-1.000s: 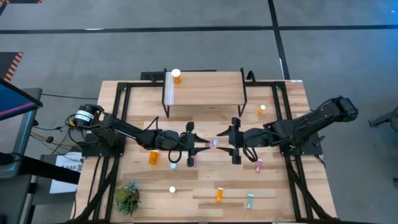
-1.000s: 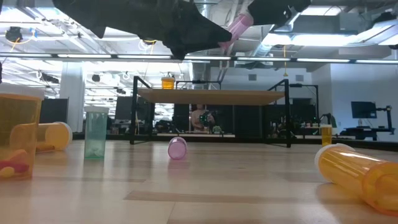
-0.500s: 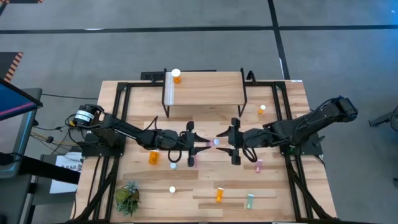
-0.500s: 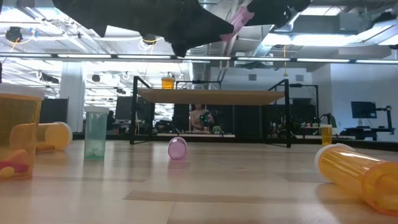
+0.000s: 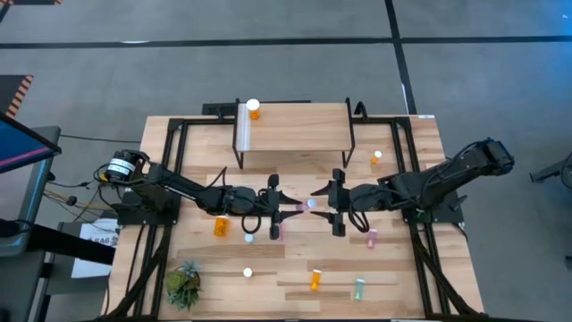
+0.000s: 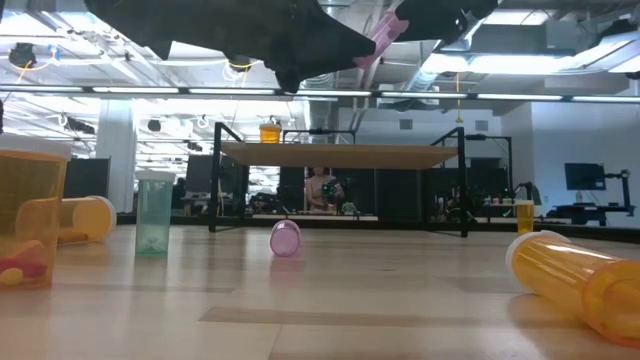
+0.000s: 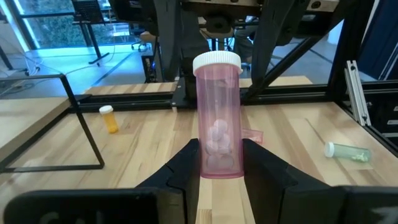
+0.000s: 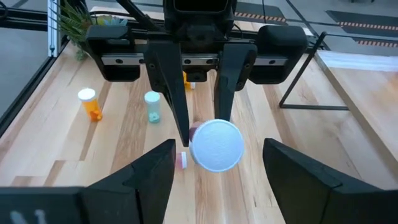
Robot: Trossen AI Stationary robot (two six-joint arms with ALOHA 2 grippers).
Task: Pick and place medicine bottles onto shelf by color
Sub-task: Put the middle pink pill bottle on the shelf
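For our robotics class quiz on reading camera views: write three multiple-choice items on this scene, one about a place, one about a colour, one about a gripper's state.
1. Where does the orange bottle with the white cap stand?
A on the shelf
B beside the potted plant
C on the floor

2. What colour is the bottle in the left gripper?
A green
B orange
C pink

3. How is the right gripper?
A shut on a bottle
B open
C out of sight

Answers: 1 A, it sits at the shelf's end; 2 C, its body is pink; 3 B, its fingers stand apart, gripping nothing.

Pink white-capped bottle [image 7: 217, 118] held aloft – one orange bottle [image 5: 254, 109] on shelf [image 5: 295, 125]
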